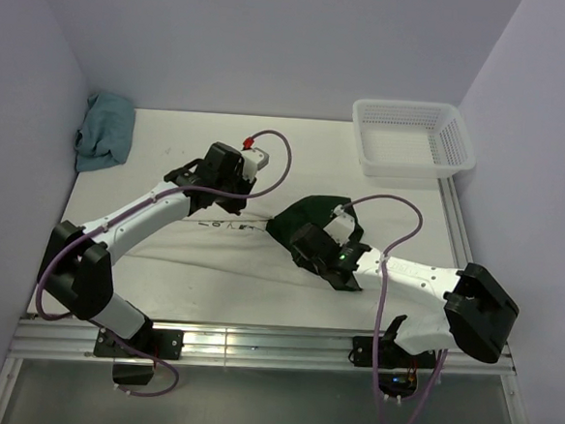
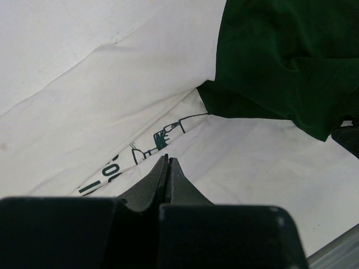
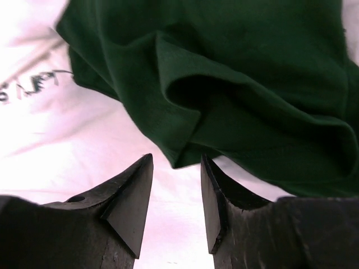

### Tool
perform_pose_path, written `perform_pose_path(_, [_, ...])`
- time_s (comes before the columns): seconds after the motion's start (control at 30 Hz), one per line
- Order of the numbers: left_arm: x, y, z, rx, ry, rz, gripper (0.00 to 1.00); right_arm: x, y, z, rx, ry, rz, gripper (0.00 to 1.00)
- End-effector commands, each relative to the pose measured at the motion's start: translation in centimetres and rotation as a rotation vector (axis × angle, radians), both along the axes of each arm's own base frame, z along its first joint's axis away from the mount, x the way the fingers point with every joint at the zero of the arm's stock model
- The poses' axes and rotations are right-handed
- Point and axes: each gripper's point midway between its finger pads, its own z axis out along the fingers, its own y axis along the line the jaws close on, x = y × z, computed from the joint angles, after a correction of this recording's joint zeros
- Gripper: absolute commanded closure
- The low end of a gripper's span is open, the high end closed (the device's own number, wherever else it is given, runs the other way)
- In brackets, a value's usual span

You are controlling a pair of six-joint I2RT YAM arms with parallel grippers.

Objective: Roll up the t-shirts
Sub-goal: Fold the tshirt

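T-shirt [image 1: 230, 267] lying spread on desk [image 1: 297, 145]. Right end effector [image 3: 176, 162] hanging open above it, green sleeve [image 3: 252, 84] bunching just ahead. Left end effector [image 2: 167, 163] closed, tips beside chest print [image 2: 162, 137]. Cloth looking soft, floppy; pinching edge probably best.

White t-shirt [image 1: 226, 252], dark green sleeve [image 1: 307, 214], dark print [image 2: 164, 136], possibly lettering; teal cloth [image 1: 104, 132].

The t-shirt [image 1: 240, 258] lies spread across mid-frame, its dark green sleeve [image 1: 313, 212] bunched at centre — the right gripper [image 1: 298, 240] hangs over it. Upper right, a white mesh basket [image 1: 411, 170]; upper left, a teal cloth [image 1: 104, 132].
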Motion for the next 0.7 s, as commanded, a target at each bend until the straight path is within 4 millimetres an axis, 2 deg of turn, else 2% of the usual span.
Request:
perform_pose_path(0.0, [0.2,-0.4,2.5,-0.048,-0.041,-0.021,1.00,2.1,1.2,1.8,0.085,-0.073,-0.033,0.53])
perform_pose_path(0.27, [0.3,-0.2,1.9,-0.043,-0.028,-0.016,1.00,2.3,1.9,0.7,0.084,-0.044,-0.030,0.56])
perform_pose_path(0.67, [0.4,-0.1,1.0,-0.024,-0.019,-0.039,1.00,1.5,1.1,0.0,0.086,-0.025,-0.051,0.60])
